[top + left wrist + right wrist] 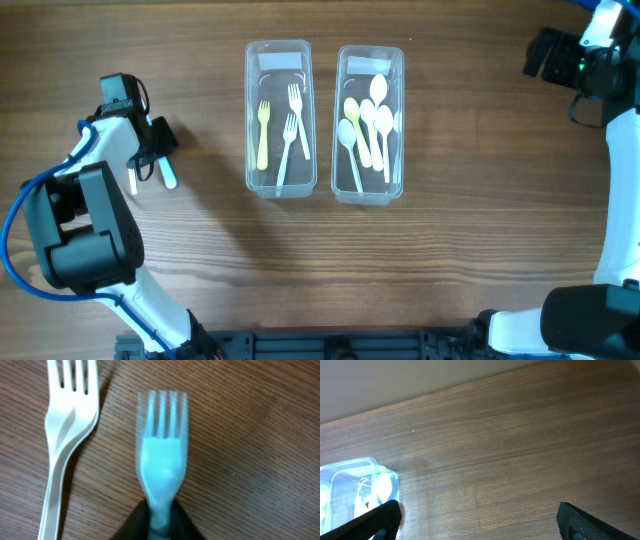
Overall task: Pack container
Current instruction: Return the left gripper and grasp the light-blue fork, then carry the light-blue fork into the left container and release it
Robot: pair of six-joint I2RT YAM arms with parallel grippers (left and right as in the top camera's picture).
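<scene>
My left gripper (pixel 160 512) is shut on the handle of a light blue plastic fork (pixel 162 455), whose tines point away over the wooden table. A white fork (pixel 65 435) lies just left of it on the wood. From overhead, the left gripper (pixel 155 140) is at the table's left side, with the blue fork (pixel 168 176) and white fork (pixel 133 181) beside it. One clear container (pixel 250 120) holds a yellow fork and two white forks. The other clear container (pixel 402 120) holds several spoons. My right gripper (pixel 480 525) is open and holds nothing.
The right arm (pixel 580 60) sits at the far right corner, away from the containers. A corner of the spoon container (pixel 355 463) shows at the left of the right wrist view. Bare wood lies between the left gripper and the fork container.
</scene>
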